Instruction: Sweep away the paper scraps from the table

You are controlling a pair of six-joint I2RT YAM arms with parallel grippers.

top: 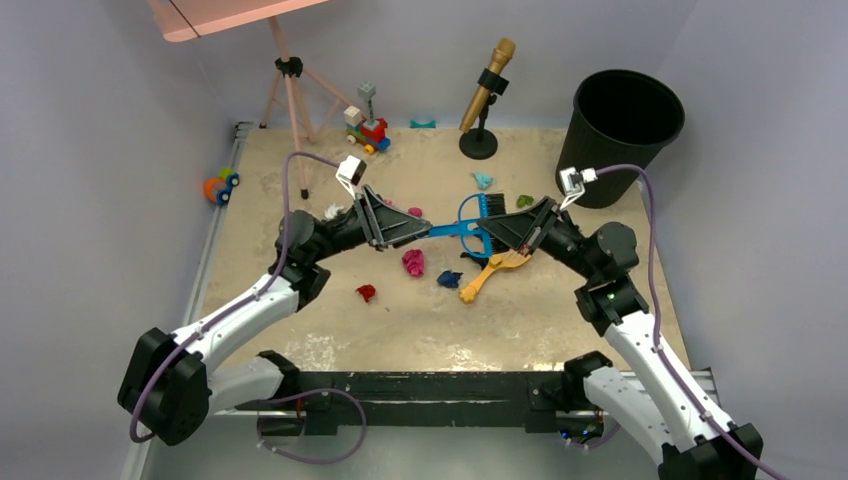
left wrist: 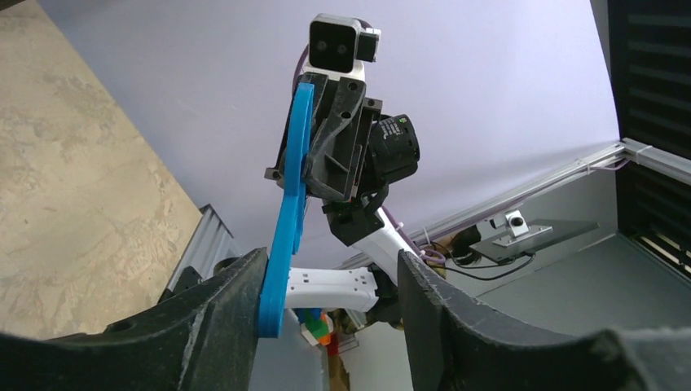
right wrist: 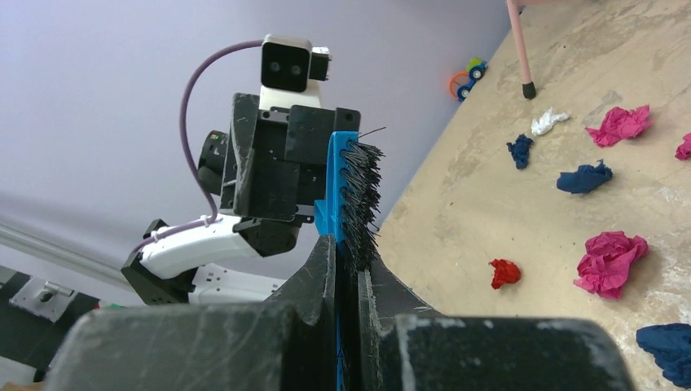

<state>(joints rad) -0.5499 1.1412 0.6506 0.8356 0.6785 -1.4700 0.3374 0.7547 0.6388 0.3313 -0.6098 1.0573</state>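
Paper scraps lie mid-table (top: pixel 300 340): a pink wad (top: pixel 413 262), a navy one (top: pixel 449 279), a red one (top: pixel 366 292), with teal (top: pixel 483 180), green (top: pixel 524 201) and white (top: pixel 333 211) ones farther back. My right gripper (top: pixel 492 232) is shut on the bristle head of a blue brush (right wrist: pixel 346 191) and holds it above the table. The brush's blue handle (left wrist: pixel 287 220) reaches between the fingers of my left gripper (left wrist: pixel 330 277). That gripper is open, and the handle lies against one finger. The right wrist view shows pink (right wrist: pixel 607 261), red (right wrist: pixel 505 273) and navy (right wrist: pixel 584 177) wads.
A yellow scoop (top: pixel 490 272) lies on the table under the right gripper. A black bin (top: pixel 625 130) stands at the back right. A gold microphone on a stand (top: pixel 485 95), a toy block train (top: pixel 368 128) and a tripod (top: pixel 290 90) stand at the back. A toy car (top: pixel 220 185) is at the left edge.
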